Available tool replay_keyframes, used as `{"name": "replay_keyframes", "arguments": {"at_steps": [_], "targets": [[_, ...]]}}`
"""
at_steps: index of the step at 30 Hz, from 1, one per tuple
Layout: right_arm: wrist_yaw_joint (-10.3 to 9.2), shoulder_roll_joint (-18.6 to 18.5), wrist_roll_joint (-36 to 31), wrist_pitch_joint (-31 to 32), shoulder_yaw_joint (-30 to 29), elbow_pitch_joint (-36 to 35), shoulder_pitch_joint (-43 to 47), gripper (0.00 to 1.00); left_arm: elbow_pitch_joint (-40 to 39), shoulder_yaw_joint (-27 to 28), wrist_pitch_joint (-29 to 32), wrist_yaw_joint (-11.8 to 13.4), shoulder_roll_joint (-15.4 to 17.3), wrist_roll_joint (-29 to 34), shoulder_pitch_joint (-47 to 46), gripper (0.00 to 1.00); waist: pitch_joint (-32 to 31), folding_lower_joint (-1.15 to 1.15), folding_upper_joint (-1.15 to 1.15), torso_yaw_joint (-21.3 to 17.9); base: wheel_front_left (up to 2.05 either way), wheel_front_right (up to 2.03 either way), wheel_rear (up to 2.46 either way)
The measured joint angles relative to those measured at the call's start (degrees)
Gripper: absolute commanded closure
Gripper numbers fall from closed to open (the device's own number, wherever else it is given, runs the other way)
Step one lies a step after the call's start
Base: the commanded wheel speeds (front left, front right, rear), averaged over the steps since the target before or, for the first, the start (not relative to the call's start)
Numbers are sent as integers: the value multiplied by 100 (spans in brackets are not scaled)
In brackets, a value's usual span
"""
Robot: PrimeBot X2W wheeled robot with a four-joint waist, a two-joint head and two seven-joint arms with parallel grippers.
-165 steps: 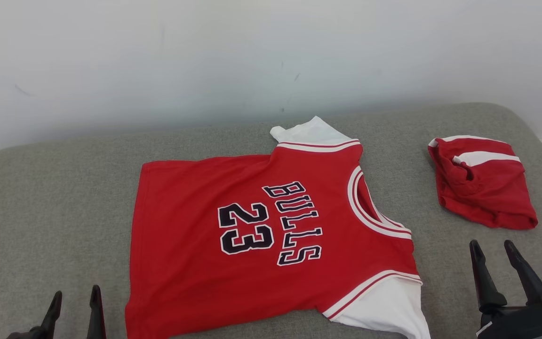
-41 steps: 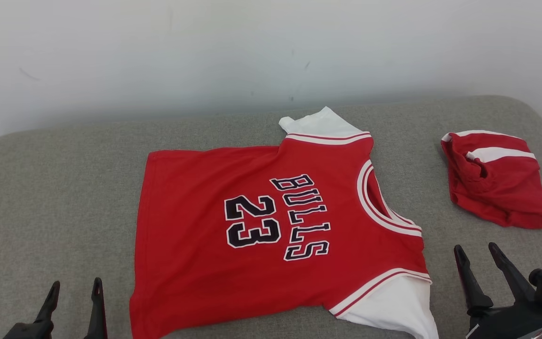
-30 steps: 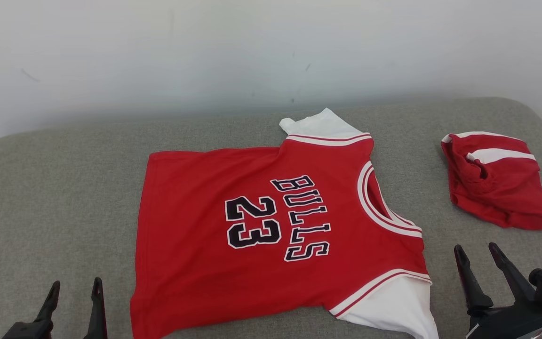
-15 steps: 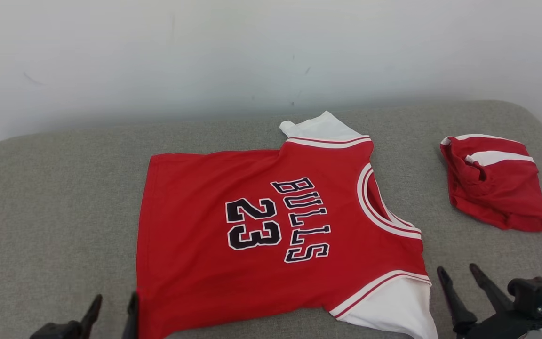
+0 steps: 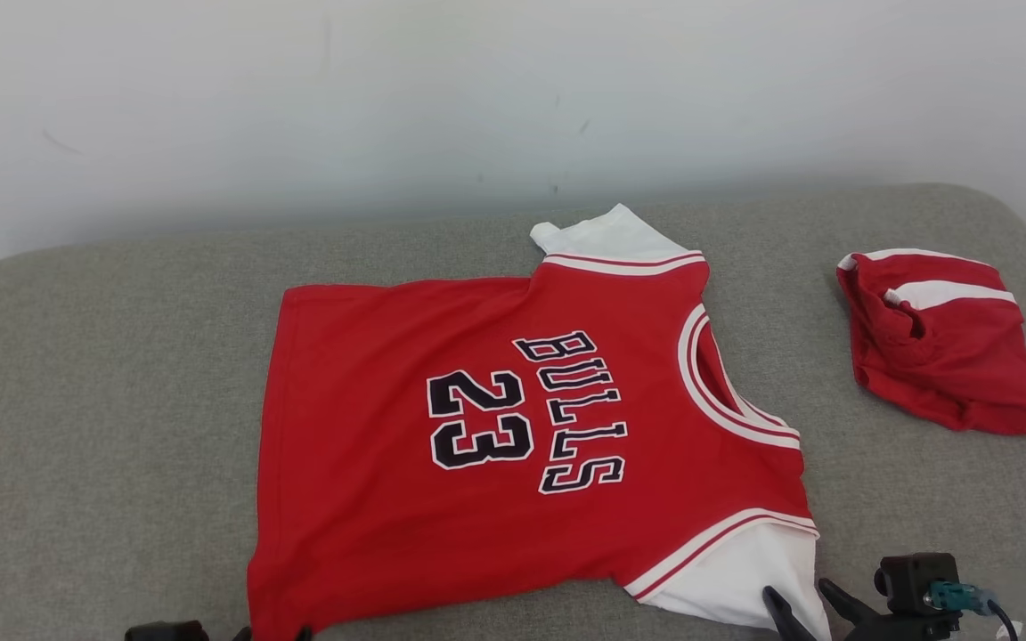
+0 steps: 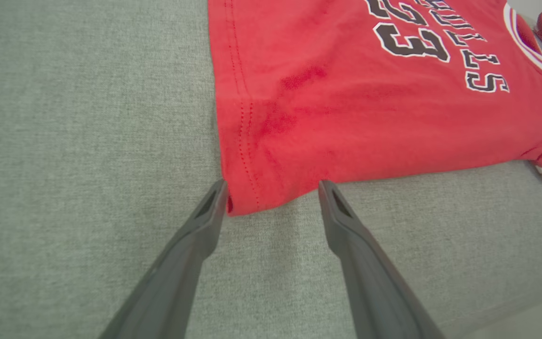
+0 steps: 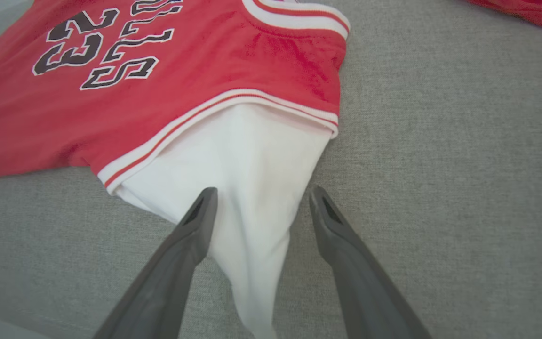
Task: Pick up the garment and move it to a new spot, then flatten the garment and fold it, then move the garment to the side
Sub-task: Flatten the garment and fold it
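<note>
Garment (image 5: pixel 513 427) is laid flat. Left gripper (image 6: pixel 273 195) is held spread at hem corner (image 6: pixel 252 188), right gripper (image 7: pixel 259 202) astride white sleeve (image 7: pixel 247 155); nothing grasped. Only top layer could be caught, bunching cloth.

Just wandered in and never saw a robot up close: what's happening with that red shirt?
A two-armed robot is set to handle a red jersey lying spread flat on a grey cushion. Its left end effector, open, straddles the jersey's near hem corner; the right end effector, also open, straddles the near white sleeve. Nothing is gripped yet. Another red garment lies bunched off to the right.
</note>
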Motion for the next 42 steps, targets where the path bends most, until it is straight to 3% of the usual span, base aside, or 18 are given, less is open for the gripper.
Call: {"name": "replay_keyframes", "arguments": {"at_steps": [12, 13, 14, 15, 16, 30, 35, 42], "targets": [[2, 167, -54, 425, 247, 548, -361, 0, 872, -70, 174, -103, -222, -326, -483, 0, 88, 0, 0, 7, 0, 0, 0], [2, 188, -55, 463, 266, 593, -378, 0, 921, -84, 174, -103, -236, -325, -495, 40, 93, 0, 0, 7, 0, 0, 0], [-4, 212, -54, 485, 282, 625, -388, 46, 991, -89, 174, -104, -238, -323, -526, 76, 97, 0, 0, 6, 0, 0, 0], [-4, 229, -55, 506, 302, 641, -406, 84, 1053, -92, 176, -105, -233, -323, -568, 95, 101, 0, 0, 4, 0, 0, 0], [-3, 243, -54, 511, 310, 665, -431, 100, 1090, -87, 175, -107, -231, -327, -589, 100, 105, 0, 0, 4, 0, 0, 0], [163, 263, 331, 393, -42, 642, -419, 100, 1200, -57, 18, -200, -26, -289, -660, 100, 66, 0, 0, 3, 0, 0, 0], [303, 49, 469, 331, -213, 341, -247, 100, 866, 75, -103, -203, 159, -314, -541, 100, 24, 0, 0, 21, 0, 0, 0], [536, -1, 793, 414, -309, -78, -202, 100, 486, 26, -153, -248, 135, -602, -455, 100, -34, 0, 0, 29, 0, 0, 0]]}}
